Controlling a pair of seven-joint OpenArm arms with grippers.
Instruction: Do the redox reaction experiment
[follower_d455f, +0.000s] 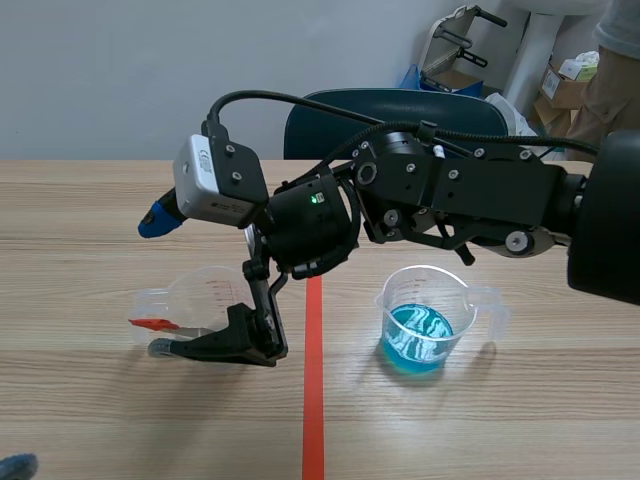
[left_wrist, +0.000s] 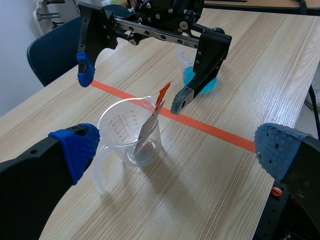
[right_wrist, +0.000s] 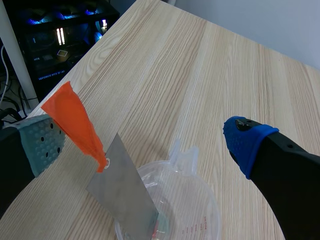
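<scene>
A clear measuring beaker (follower_d455f: 205, 295) stands left of the red tape line. A grey metal strip (right_wrist: 125, 192) with an orange tag (right_wrist: 75, 122) leans inside it, tag end sticking out over the rim. My right gripper (follower_d455f: 161, 283), reaching across from the right, is open astride the beaker, and the tag lies close to its grey-green pad (right_wrist: 42, 145). A second beaker (follower_d455f: 425, 315) holding blue liquid sits right of the line. My left gripper (left_wrist: 177, 147) is open, with the clear beaker (left_wrist: 130, 135) just ahead between its fingers, untouched.
The red tape line (follower_d455f: 313, 400) runs down the wooden table's middle. A dark blue chair (follower_d455f: 400, 110) stands behind the far edge, with boxes and a person's sleeve (follower_d455f: 615, 30) at the back right. The right arm (follower_d455f: 480, 195) hangs over the blue beaker.
</scene>
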